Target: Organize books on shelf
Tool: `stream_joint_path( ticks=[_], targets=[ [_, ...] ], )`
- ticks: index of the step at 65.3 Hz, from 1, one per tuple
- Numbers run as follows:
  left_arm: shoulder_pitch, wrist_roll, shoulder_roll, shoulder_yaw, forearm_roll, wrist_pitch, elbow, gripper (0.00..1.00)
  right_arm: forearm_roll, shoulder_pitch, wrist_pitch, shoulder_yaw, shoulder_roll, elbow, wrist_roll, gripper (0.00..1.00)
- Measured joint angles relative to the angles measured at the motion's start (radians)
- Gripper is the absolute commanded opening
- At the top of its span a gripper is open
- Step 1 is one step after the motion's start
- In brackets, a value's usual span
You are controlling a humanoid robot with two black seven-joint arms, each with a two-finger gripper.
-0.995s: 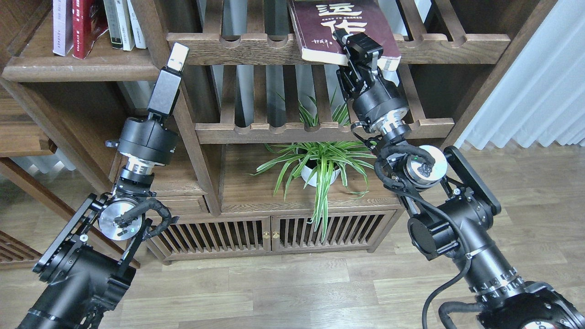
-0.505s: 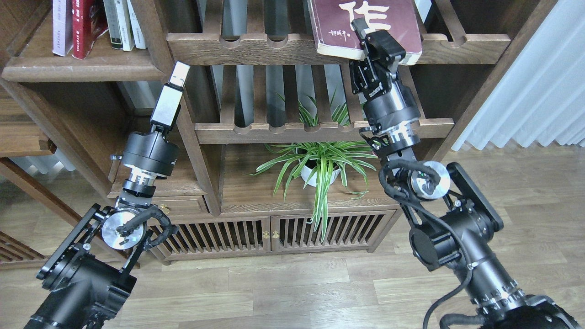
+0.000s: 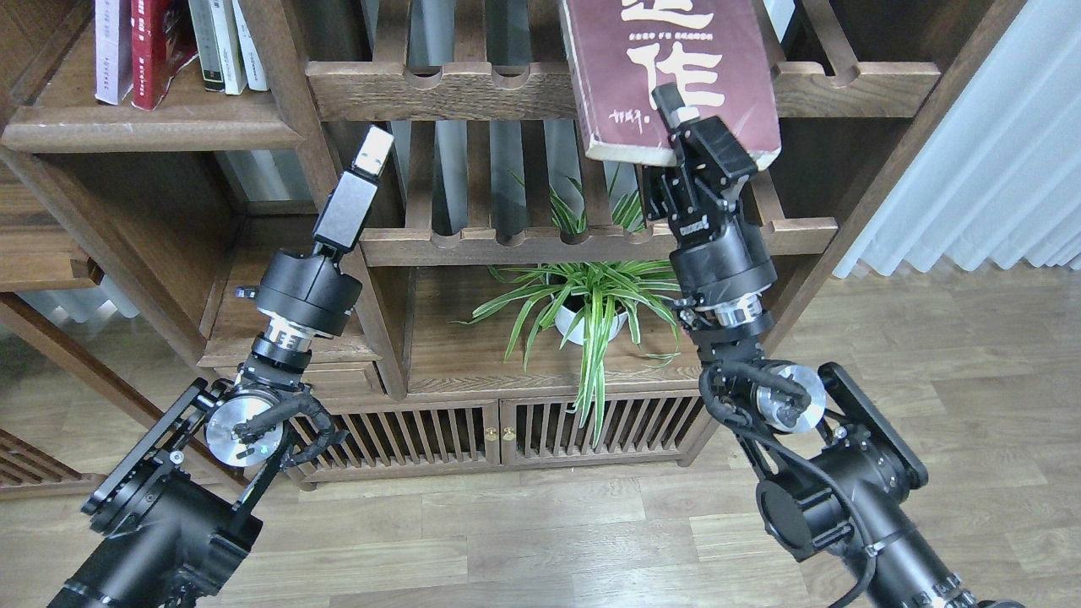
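The thick maroon book with big white characters is at the top centre, in front of the upper slatted rack, its lower edge hanging below the rack's front rail. My right gripper is shut on the book's lower edge from below. The lavender-white book and the red book stand upright on the solid dark-brown shelf at the top left. My left gripper points up in front of the post right of that shelf and holds nothing. Its fingers cannot be told apart.
Thin white- and grey-spined books stand right of the red one. Two slatted racks fill the middle. A potted spider plant sits below them on a low cabinet. A white curtain hangs at the right.
My right gripper has drawn the maroon book off the upper rack, toward me and a little right, so more of its cover shows. My left arm has moved right and slightly down.
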Motion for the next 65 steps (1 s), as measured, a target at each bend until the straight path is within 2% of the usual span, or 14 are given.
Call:
stream_joint_path(
  ticks=[3, 7, 13, 28, 44, 45, 65],
  targets=[
    [-0.012, 0.067, 0.004, -0.001, -0.058, 0.000, -0.003, 0.70, 0.000, -0.004, 0.000, 0.000, 0.002, 0.000, 0.001, 0.02],
    [-0.035, 0.114, 0.007, -0.004, -0.110, 0.000, -0.004, 0.71, 0.000, -0.009, 0.000, -0.001, 0.007, 0.000, 0.001, 0.02],
    [-0.083, 0.146, 0.026, -0.007, -0.170, 0.000, -0.005, 0.71, 0.000, -0.018, 0.000, -0.002, 0.012, 0.000, 0.002, 0.02],
    [-0.183, 0.179, 0.076, 0.008, -0.298, 0.000, -0.005, 0.71, 0.000, -0.030, 0.000, -0.003, 0.015, 0.000, 0.002, 0.02],
    [-0.206, 0.289, 0.108, 0.014, -0.404, 0.000, -0.003, 0.71, 0.000, -0.026, 0.000, -0.002, 0.025, 0.002, 0.003, 0.02],
    [-0.210, 0.306, 0.123, 0.014, -0.434, 0.001, -0.002, 0.71, 0.001, -0.024, 0.000, -0.008, 0.025, 0.003, 0.003, 0.02],
    [-0.229, 0.318, 0.187, 0.012, -0.507, 0.086, 0.001, 0.71, 0.000, -0.009, 0.000, -0.044, 0.025, 0.012, 0.003, 0.02]
  ],
)
